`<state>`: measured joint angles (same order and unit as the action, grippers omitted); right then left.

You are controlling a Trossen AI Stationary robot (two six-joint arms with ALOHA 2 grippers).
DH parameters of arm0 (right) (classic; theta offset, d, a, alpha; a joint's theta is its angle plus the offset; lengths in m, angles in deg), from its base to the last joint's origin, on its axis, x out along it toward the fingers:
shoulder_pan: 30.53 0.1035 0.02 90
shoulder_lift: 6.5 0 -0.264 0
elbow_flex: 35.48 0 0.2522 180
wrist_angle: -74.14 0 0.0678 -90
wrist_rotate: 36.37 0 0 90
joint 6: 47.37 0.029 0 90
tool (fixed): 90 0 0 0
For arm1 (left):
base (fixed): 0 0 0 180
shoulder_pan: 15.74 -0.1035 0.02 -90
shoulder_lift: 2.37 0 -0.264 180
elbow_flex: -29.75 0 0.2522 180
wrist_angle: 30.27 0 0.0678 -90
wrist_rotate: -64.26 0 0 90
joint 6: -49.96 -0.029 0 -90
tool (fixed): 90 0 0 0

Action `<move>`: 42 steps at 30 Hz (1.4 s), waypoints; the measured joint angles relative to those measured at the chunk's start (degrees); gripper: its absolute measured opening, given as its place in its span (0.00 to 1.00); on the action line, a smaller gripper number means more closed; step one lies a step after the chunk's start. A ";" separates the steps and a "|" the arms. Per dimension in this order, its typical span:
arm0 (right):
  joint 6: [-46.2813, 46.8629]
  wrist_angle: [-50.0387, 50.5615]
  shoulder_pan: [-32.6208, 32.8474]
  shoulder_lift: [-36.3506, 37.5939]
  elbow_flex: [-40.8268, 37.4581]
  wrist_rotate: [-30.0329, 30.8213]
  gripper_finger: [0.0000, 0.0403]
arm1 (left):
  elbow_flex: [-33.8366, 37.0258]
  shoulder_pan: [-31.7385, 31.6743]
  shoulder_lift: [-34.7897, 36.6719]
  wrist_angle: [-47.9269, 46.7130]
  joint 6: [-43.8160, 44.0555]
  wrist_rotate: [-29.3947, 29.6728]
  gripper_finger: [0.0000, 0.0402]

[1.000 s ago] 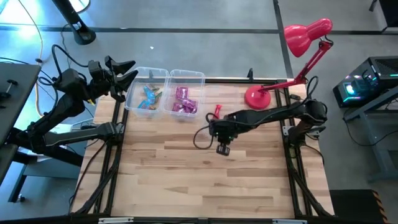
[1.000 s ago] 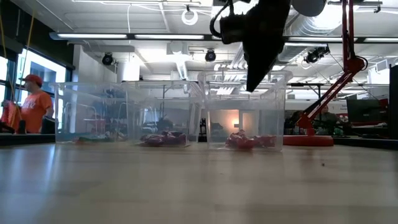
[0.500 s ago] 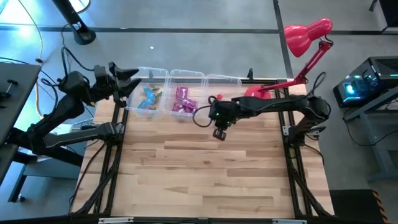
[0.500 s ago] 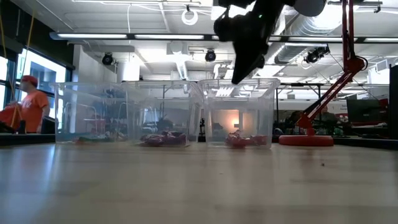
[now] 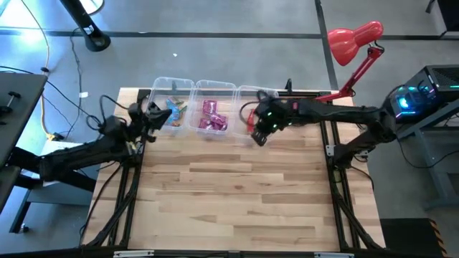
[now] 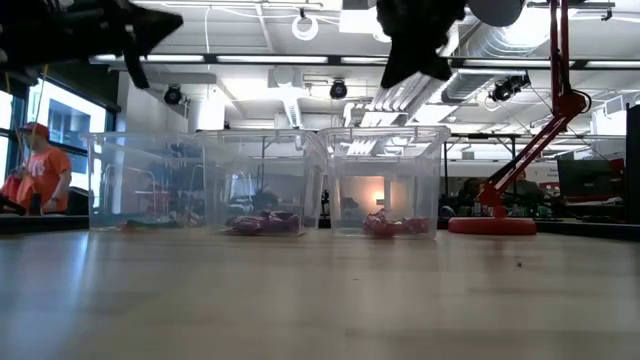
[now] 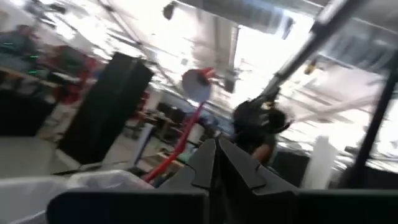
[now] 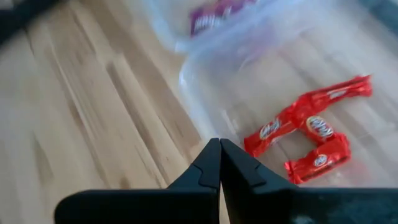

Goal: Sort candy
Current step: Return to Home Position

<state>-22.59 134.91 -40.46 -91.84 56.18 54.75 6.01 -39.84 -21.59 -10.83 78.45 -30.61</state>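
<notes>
3 clear bins (image 5: 215, 84) stand in a row along the worktop's (image 5: 237, 193) back edge, from the back left corner to its middle. The left bin holds blue candy (image 5: 172, 111), the middle purple-pink candy (image 5: 213, 118), the right red candy (image 8: 308, 134). The right gripper (image 8: 219, 163) hangs over the right bin's front rim, fingers pressed together, empty. The left gripper (image 7: 216, 163) is raised beside the left bin, likewise pinched together and empty.

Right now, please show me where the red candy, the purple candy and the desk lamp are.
red candy (image 8: 317, 128), right wrist view, on the middle wrapper.
purple candy (image 5: 213, 119), high view, on the pile's middle.
desk lamp (image 5: 353, 39), high view, on its red shade.
</notes>
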 joint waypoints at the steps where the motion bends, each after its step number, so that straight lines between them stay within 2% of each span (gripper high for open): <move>1: 1.29 -0.35 -0.26 1.23 0.00 0.26 0.00 | 1.77 0.14 -0.31 2.17 0.37 1.36 0.03; 6: 8.94 -0.61 -0.02 6.76 0.00 4.87 0.00 | 8.17 0.22 -2.08 13.48 1.65 5.20 0.00; 11: 15.94 0.92 1.71 10.52 0.02 10.71 0.00 | 9.36 1.34 -3.86 16.47 4.00 5.06 0.00; 16: 21.09 1.35 3.94 11.37 0.02 12.39 0.00 | 9.36 7.37 -5.98 16.47 2.91 4.13 0.00; 21: 25.13 1.17 6.05 9.98 0.02 12.60 0.00 | 9.36 14.79 -8.73 16.41 -1.11 10.52 0.00; 27: 25.78 -1.66 7.83 8.49 0.02 13.75 0.00 | 9.36 19.96 -9.48 15.67 -6.20 10.99 0.00; 30: 25.53 -1.62 8.46 8.55 0.02 15.20 0.00 | 9.33 19.68 -9.07 12.39 -9.00 8.28 0.00; 34: 25.72 1.37 9.44 9.35 0.02 15.20 0.00 | 9.33 17.73 -8.52 5.30 -7.71 2.22 0.00; 38: 25.44 5.19 10.90 9.75 0.02 15.18 0.00 | 9.33 16.33 -8.28 4.44 -7.35 -2.81 0.00; 42: 23.53 4.94 13.04 10.31 -2.31 15.16 0.00 | 9.18 15.54 -8.30 1.03 -11.71 -7.96 0.00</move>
<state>0.94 139.86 -27.42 -81.53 53.88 69.91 15.19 -24.30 -29.89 -9.80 66.74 -38.58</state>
